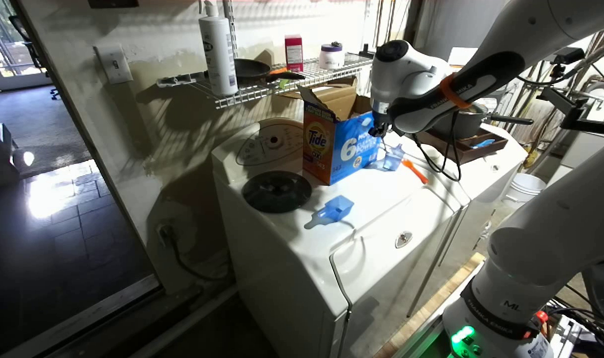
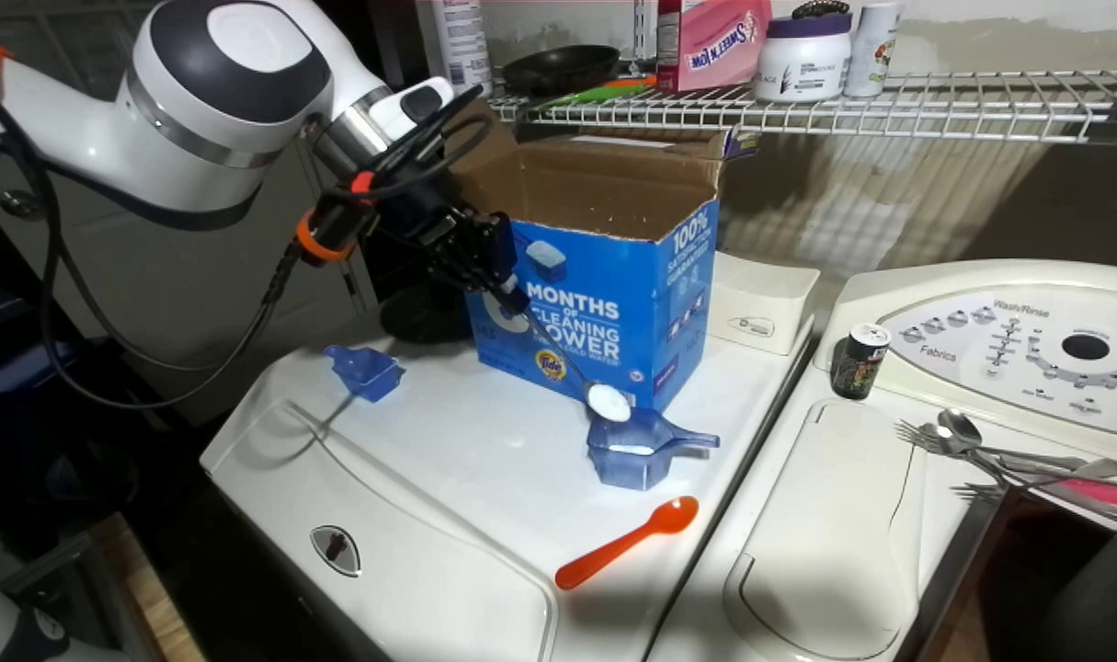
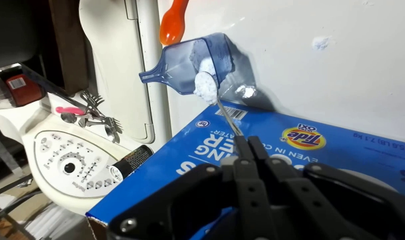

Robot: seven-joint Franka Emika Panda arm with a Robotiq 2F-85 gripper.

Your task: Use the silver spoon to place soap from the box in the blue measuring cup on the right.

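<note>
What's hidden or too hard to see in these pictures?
The bottom inside the box: hidden by its walls in both exterior views.
The handle end of the silver spoon: covered by the gripper in the wrist view.
Small print on the black can: too small to read in an exterior view.

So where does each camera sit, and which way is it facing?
An exterior view: high up, looking down at the box on a white machine; the arm and its base show.
An exterior view: also high, facing the box's blue front; the arm is upper left, jaws shut on the silver spoon.
Wrist view: just behind the jaws, looking along them to soap at the rim of a blue cup; of the robot, only the jaws show.
Shared: both exterior views show the box, arm and orange spoon.
</note>
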